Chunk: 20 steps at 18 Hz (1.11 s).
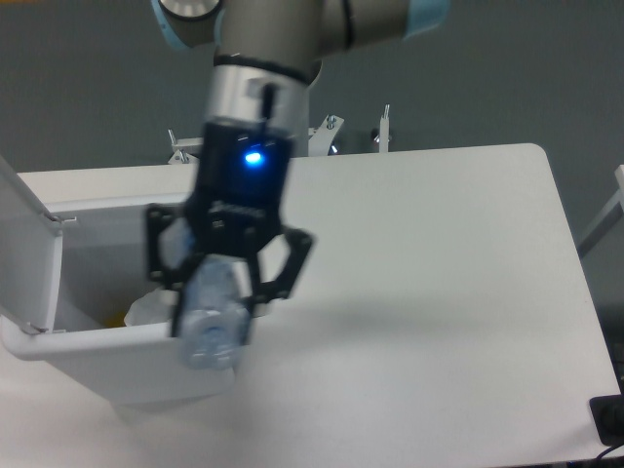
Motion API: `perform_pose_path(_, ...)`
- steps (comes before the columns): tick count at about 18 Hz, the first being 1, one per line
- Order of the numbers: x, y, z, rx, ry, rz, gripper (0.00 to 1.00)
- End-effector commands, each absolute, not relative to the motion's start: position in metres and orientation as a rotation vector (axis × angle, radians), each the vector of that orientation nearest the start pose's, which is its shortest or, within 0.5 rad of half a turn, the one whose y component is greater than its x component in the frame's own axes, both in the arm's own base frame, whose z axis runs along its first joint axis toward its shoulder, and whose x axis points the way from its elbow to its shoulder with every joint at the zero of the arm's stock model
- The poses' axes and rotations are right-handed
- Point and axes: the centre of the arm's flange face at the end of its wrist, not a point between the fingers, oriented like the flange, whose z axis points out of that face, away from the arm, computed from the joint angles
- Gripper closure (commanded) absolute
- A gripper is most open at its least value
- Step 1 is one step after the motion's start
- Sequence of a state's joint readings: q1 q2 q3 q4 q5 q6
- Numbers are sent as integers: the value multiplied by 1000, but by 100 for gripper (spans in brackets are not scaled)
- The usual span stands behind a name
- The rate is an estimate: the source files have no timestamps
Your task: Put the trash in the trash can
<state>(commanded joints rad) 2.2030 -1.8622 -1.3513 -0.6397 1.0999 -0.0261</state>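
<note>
Task status: judged to be well past the midpoint. One piece of trash, the wrapper [156, 304], lies inside the bin [107, 339], visible just left of and behind the end effector [226, 292]. A yellowish patch shows beside the wrapper at the bin floor; what it is cannot be told.

The second piece, the bottle [213, 327], is not yet deposited. The end effector is clenched around it, fingers on either side of the upper body, with the bottle hanging below the fingers. It is held clear of the table [439, 292] and sits over the near right corner of the bin, well above the rim. Motion blur prevents a verdict on whether the bottle's lower end is inside the rim line or just outside it.

Remaining work, as judged: bring the bottle fully over the opening, to the left of the present position, then let go.

Condition of the bottle: clear, pale blue-tinted plastic, crumpled, hanging near upright with a slight tilt. The cap cannot be made out in the blur.

Condition of the bin: white, open, lid [24, 244] raised at the far left of the end effector. The opening appears unobstructed.
</note>
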Motion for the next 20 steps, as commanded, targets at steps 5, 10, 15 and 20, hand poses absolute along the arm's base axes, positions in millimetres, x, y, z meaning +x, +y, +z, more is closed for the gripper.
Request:
perform_pose_path(5,-208,627,551,-2179,-411,-205,0)
perform_pose_path(10,-266,583,561,-2148,-514,-124,0)
perform_pose_path(15,-375,521,564,-2092,-685,7,0)
perform_pose_path(20,-414,489,554,-2220,-633,310,0)
